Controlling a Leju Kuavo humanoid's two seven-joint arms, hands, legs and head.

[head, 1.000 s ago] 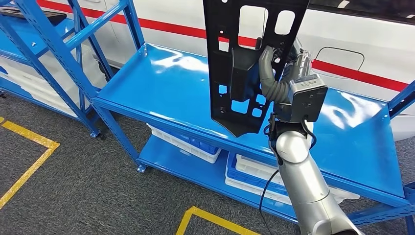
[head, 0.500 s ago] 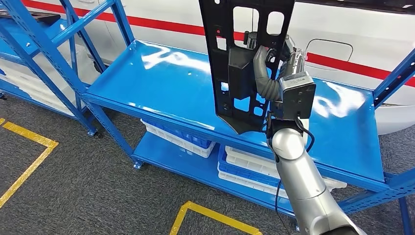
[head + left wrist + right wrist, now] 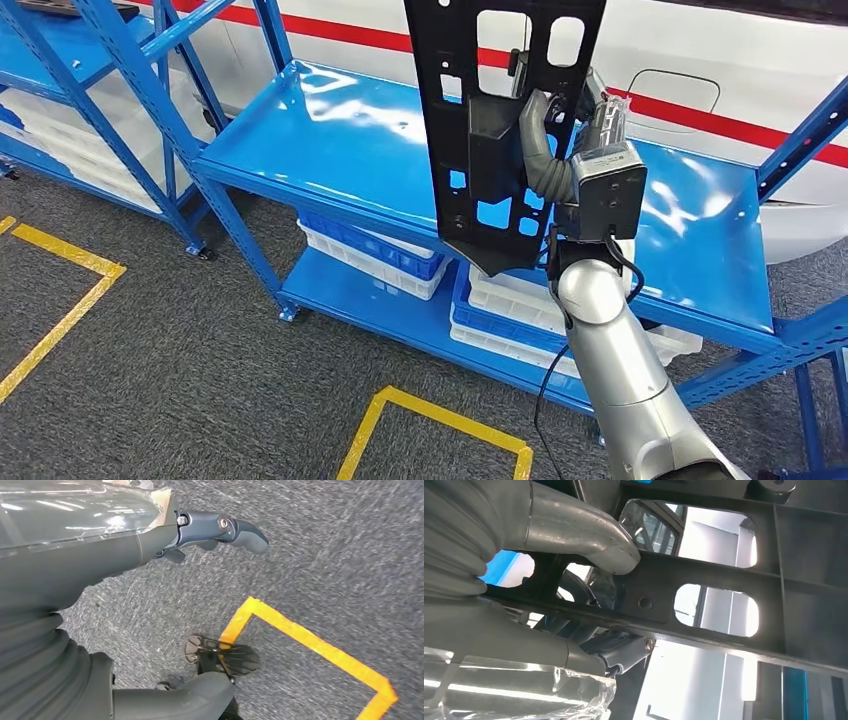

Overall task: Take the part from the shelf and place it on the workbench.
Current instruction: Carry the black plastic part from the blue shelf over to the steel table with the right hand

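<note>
The part's top is cut off by the head view's edge; the right hand's fingers are largely hidden behind it.

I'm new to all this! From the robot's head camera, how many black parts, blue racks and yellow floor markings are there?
Black flat plastic part with cut-outs, held upright by the right robot hand: 1
Blue metal shelf racks: 2
Yellow tape floor outlines: 2
Total: 5
</note>
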